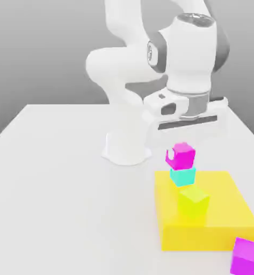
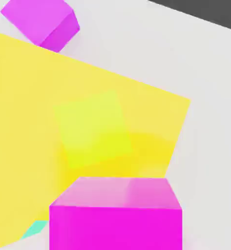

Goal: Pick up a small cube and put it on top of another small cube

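Note:
The small hot-pink cube (image 1: 181, 155) hangs straight above the turquoise cube (image 1: 182, 175), their faces meeting in the exterior view. I cannot tell whether it rests on the turquoise cube or sits just clear of it. My gripper (image 1: 180, 153) comes down from the white hand onto the pink cube and is shut on it, with a white fingertip (image 1: 171, 157) against its side. In the hand view the pink cube (image 2: 116, 215) looms close, and a sliver of the turquoise cube (image 2: 36, 227) peeks out beside it.
The turquoise cube stands at the far edge of a big yellow block (image 1: 225, 215) (image 2: 19, 97). A yellow-green cube (image 1: 193, 201) (image 2: 93, 129) sits on that block. A violet-purple cube (image 1: 246, 257) (image 2: 41, 22) lies on the table by the block's near corner. The arm's base (image 1: 126, 147) stands behind.

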